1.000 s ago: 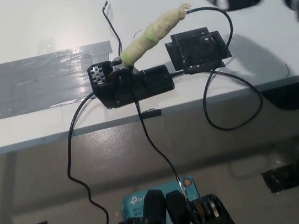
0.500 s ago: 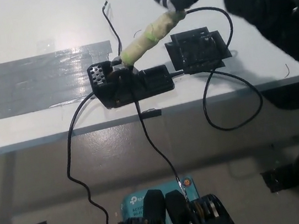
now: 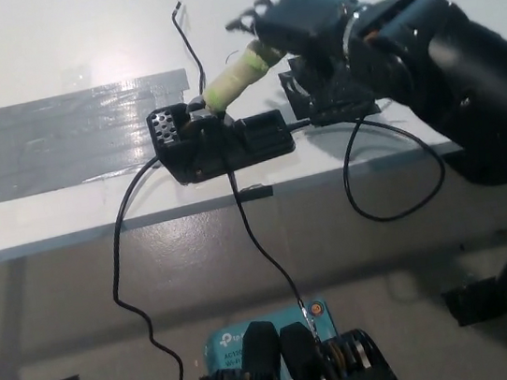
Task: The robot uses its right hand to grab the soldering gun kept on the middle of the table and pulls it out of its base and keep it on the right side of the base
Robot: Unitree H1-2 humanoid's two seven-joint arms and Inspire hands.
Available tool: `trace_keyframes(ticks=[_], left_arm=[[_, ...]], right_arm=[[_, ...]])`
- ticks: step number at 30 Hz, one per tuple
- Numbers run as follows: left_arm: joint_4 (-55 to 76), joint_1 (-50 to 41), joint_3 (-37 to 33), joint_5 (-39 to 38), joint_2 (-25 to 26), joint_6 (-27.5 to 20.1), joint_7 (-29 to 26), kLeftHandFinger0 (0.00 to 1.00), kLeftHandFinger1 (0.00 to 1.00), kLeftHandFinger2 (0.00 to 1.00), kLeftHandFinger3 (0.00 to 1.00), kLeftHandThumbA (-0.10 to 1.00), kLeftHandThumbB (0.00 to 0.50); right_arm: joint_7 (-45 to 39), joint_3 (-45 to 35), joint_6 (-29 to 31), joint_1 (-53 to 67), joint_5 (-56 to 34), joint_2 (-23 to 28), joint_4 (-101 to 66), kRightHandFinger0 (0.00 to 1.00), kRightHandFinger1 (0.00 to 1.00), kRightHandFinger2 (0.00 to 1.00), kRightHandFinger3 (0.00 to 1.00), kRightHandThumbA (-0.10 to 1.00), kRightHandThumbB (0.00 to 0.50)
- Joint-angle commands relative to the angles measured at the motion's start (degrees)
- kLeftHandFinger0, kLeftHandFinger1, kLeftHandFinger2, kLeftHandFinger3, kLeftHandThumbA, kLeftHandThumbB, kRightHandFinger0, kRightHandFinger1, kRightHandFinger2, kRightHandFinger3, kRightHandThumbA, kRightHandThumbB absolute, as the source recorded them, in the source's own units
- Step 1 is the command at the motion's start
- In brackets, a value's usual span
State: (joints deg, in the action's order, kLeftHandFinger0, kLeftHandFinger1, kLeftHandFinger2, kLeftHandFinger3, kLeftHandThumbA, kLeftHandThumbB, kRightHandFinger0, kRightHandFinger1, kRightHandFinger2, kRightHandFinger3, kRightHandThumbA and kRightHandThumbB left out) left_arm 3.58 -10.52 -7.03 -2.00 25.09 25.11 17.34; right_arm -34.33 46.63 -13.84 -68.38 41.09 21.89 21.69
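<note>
The right hand (image 3: pixel 301 23), fingers spread and holding nothing, hovers over the handle of the soldering gun (image 3: pixel 239 73), which sits in its base (image 3: pixel 224 145) mid-surface. This looks like the reach; next it must lower and close.

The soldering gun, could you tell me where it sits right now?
In the head view, the soldering gun stands tilted in its black base near the table's middle, right of the grey tape patch, with the black right hand over its upper handle.
</note>
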Motion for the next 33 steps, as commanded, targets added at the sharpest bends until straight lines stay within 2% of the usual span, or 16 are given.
trace_keyframes(ticks=[1,8,10,11,12,13,14,15,16,17,20,21,24,25,31,33], left_arm=[[1.57,0.27,-0.45,-0.14,0.33,-0.15,1.53,0.66,0.74,0.91,1.0,0.35,0.359],[1.29,0.91,-1.42,0.57,0.56,0.15,1.82,0.66,0.75,0.94,1.0,0.37,0.362],[1.25,1.01,-1.57,0.39,0.62,0.1,2.05,0.66,0.75,0.94,1.0,0.37,0.358],[0.99,1.11,-1.65,0.4,0.62,-0.03,2.06,0.64,0.74,0.93,1.0,0.37,0.36],[0.97,1.12,-1.67,0.4,0.62,-0.04,2.06,0.63,0.74,0.92,1.0,0.37,0.36],[1.09,1.14,-1.84,0.72,0.67,0.21,1.89,0.65,0.76,0.94,1.0,0.36,0.344],[1.53,1.1,-2.33,1.33,0.57,0.73,1.64,0.67,0.77,0.95,1.0,0.35,0.335],[1.63,1.21,-2.46,1.37,0.5,0.79,1.66,0.67,0.77,0.95,1.0,0.35,0.334],[1.66,1.29,-2.56,1.48,0.51,0.97,1.62,0.67,0.77,0.96,1.0,0.36,0.335],[1.39,1.42,-2.36,1.07,0.43,1.22,1.74,0.66,0.74,0.94,1.0,0.35,0.347],[0.72,2.01,-2.84,1.16,0.2,0.36,2.01,0.6,0.7,0.9,1.0,0.34,0.33],[0.92,2.02,-2.86,1.5,0.11,1.28,1.58,0.61,0.7,0.9,1.0,0.32,0.336],[0.89,2.46,-3.76,2.82,0.16,1.82,1.23,0.64,0.72,0.91,1.0,0.31,0.32],[0.84,2.39,-4.13,3.07,0.23,1.82,1.34,0.65,0.73,0.91,1.0,0.31,0.313],[0.8,2.55,-4.57,3.47,0.7,0.98,1.46,0.66,0.73,0.91,1.0,0.35,0.331],[0.58,2.79,-5.36,4.62,1.28,0.53,1.41,0.65,0.72,0.91,1.0,0.36,0.321]], right_arm=[[-3.89,-1.14,-2.53,-2.39,3.56,0.19,1.26,1.0,1.0,1.0,1.0,0.65,0.369],[-8.44,-0.22,-6.26,-0.73,6.68,-0.33,0.51,1.0,1.0,1.0,1.0,0.59,0.499],[-8.3,0.26,-6.12,-0.41,8.35,-0.26,0.17,1.0,1.0,1.0,1.0,0.55,0.5],[-3.24,1.72,-3.28,0.07,12.13,0.24,0.33,1.0,1.0,1.0,1.0,0.5,0.447],[-2.7,1.85,-2.96,0.14,12.59,0.28,0.34,1.0,1.0,1.0,1.0,0.5,0.467],[1.96,0.92,-2.62,1.12,13.65,-0.01,0.25,0.99,1.0,0.94,1.0,0.12,0.266],[11.38,-0.95,-1.93,3.31,15.05,-0.15,-0.37,0.41,0.35,0.36,1.0,0.13,0.354],[15.24,-1.92,-1.37,4.15,15.29,-0.28,-0.37,0.22,0.18,0.37,1.0,0.14,0.375],[16.68,-2.13,-1.34,4.41,15.73,-0.4,-0.17,0.03,0.04,0.27,1.0,0.14,0.33],[23.63,-1.64,-1.05,5.11,18.43,-0.87,0.88,0.01,0.01,0.21,1.0,-0.03,0.225],[30.63,-2.24,1.47,5.93,18.89,-0.65,1.99,0.0,0.0,0.25,0.87,-0.1,0.179],[34.17,-1.21,2.47,5.81,20.17,-0.52,3.64,0.0,0.0,0.22,0.59,-0.1,0.25],[36.92,-0.35,1.29,6.5,22.26,-0.05,4.85,0.0,0.0,0.26,0.17,-0.1,0.242],[36.53,-0.42,0.66,7.28,22.66,0.39,4.11,0.0,0.0,0.26,0.24,-0.1,0.247],[39.58,-1.3,0.68,8.81,23.24,1.13,5.15,0.0,0.0,0.23,0.2,-0.1,0.23],[39.94,-2.03,1.22,9.21,22.83,1.79,4.96,0.0,0.0,0.26,0.28,-0.1,0.234]])
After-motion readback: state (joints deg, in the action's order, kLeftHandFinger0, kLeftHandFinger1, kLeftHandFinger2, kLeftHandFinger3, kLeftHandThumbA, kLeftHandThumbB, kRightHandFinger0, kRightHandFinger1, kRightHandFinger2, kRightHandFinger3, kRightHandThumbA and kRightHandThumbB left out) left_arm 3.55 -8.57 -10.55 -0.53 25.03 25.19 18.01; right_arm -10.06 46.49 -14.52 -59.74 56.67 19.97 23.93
